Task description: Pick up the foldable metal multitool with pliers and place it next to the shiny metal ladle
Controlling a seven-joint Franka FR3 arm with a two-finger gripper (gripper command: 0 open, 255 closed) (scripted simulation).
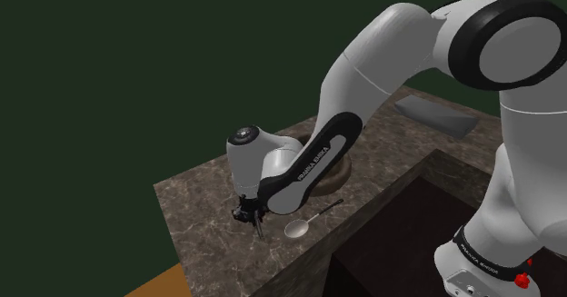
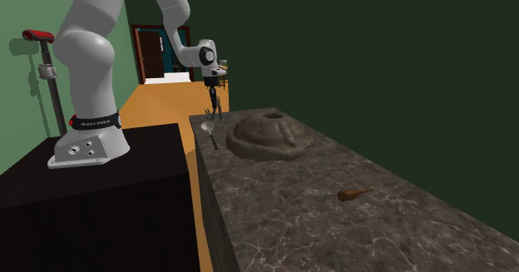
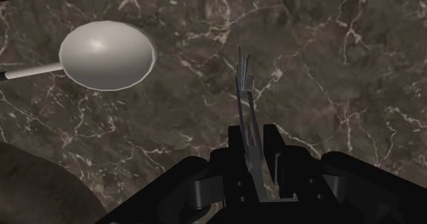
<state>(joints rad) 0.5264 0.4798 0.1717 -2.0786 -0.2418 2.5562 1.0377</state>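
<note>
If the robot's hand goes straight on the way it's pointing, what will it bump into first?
Probably the bare marble counter: the multitool clasped in the hand points down at it, beside the ladle, not onto it. Depth is unclear.

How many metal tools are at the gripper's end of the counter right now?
2. The shiny metal ladle lies on the dark marble counter; the slim grey metal multitool is clasped in the black gripper, beside the ladle's bowl. The white arm may hide others.
</note>
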